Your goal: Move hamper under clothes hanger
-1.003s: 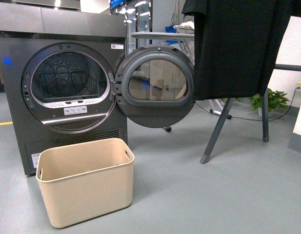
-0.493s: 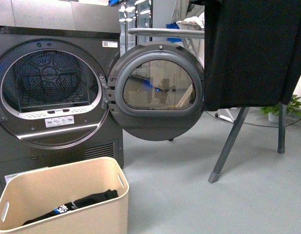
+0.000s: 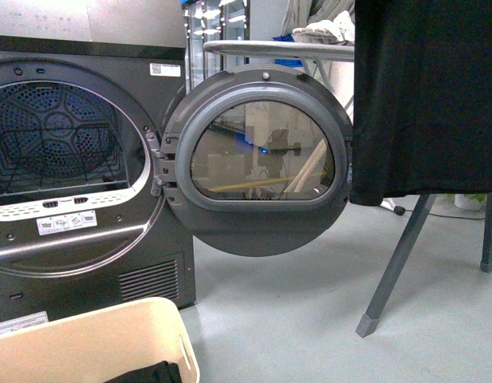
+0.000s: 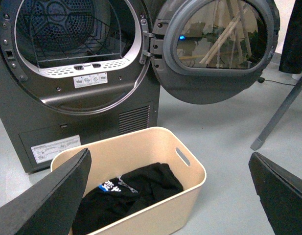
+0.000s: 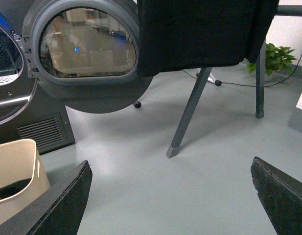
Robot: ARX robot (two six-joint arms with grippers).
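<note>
The beige hamper (image 3: pixel 78 347) stands on the floor in front of the dryer, at the bottom left of the front view, with black clothes (image 4: pixel 126 193) lying inside it. My left gripper (image 4: pixel 169 161) is open above the hamper (image 4: pixel 187 193), its fingers (image 4: pixel 48 198) wide apart and holding nothing. The clothes hanger (image 3: pixel 397 263) stands to the right, and a black garment (image 3: pixel 425 96) hanging from it hides most of its bar. My right gripper (image 5: pixel 170 166) hovers open over bare floor, between the hamper (image 5: pixel 13 166) and the hanger's leg (image 5: pixel 187 117).
The dark grey dryer (image 3: pixel 78 255) has its round door (image 3: pixel 257 159) swung open towards the hanger. Behind the door is a pale board (image 3: pixel 269 46). A potted plant (image 5: pixel 278 56) and a floor cable (image 5: pixel 239 81) lie beyond the hanger's far leg (image 5: pixel 259 83).
The front view has closed in on the dryer. The hamper now appears at the frame's bottom left corner, and the black clothes inside it have come into sight.
</note>
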